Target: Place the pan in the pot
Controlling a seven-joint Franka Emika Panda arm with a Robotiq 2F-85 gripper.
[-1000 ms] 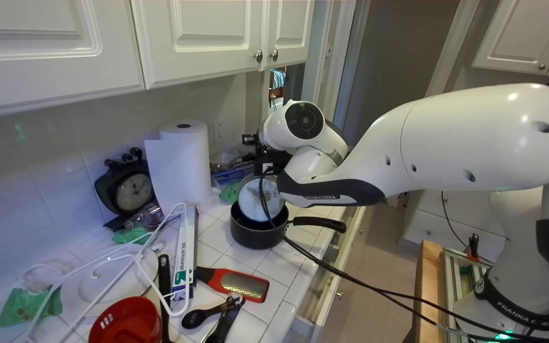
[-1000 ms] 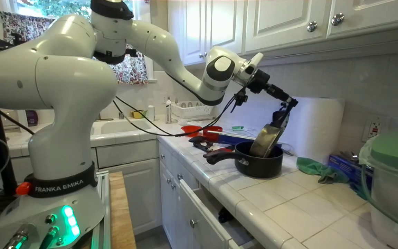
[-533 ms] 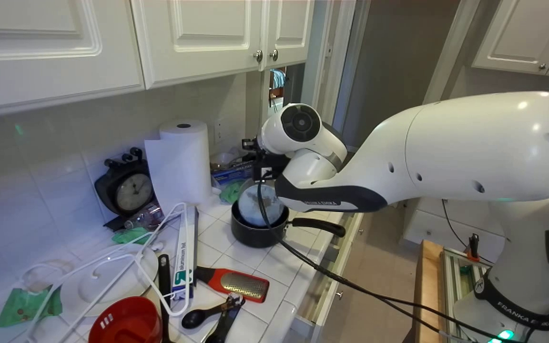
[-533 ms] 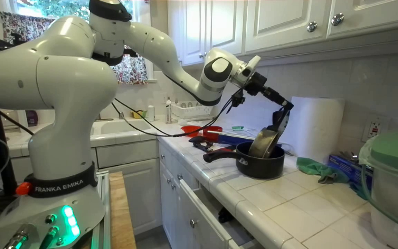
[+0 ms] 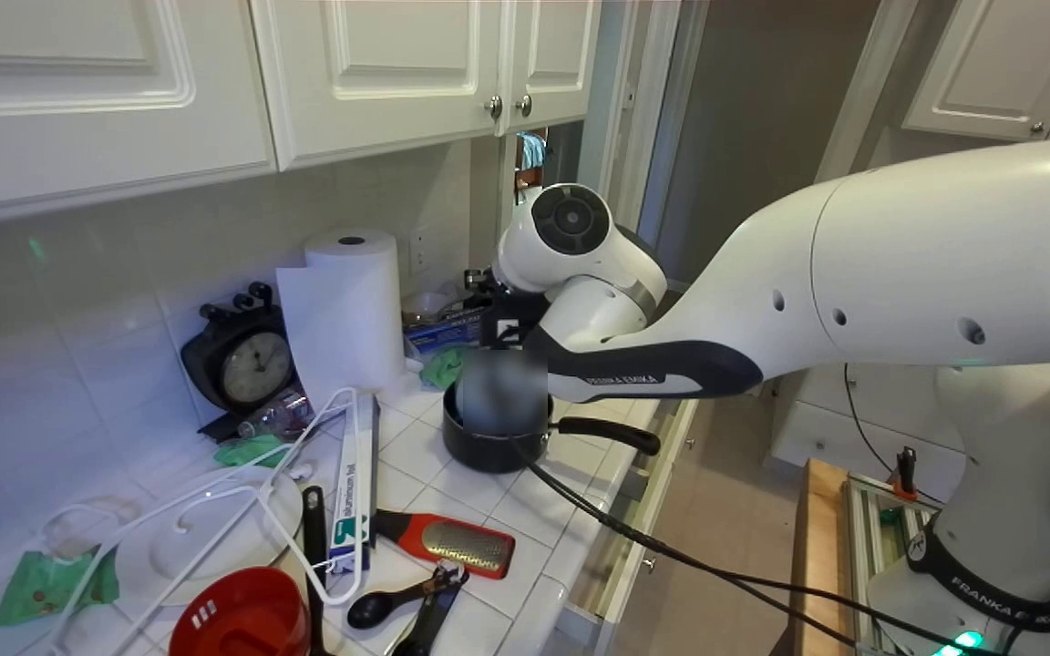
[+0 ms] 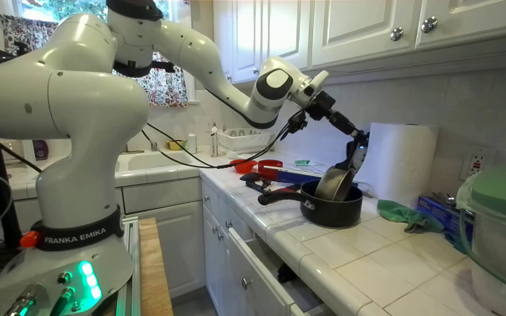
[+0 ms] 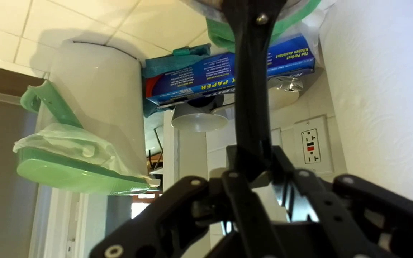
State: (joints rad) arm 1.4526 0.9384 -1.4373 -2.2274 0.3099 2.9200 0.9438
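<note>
Wrist view: blue box (image 7: 195,77) bhd pan hndl (image 7: 251,93), pt. hidden.

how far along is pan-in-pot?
Done: the pan has its lower part inside the pot, though it leans steeply. In hand: the gripper is shut on the pan's dark handle. Left, probably: lay the pan down in the pot and let go. Whether it touches the pot's bottom is hidden.

toward the wall (image 6: 459,98), the paper-towel roll (image 6: 404,164) stands near the gripper (image 6: 360,138); bare tiles (image 6: 395,265) between the black pot (image 6: 330,214) and the lidded bucket (image 6: 501,245) leave open room.
</note>
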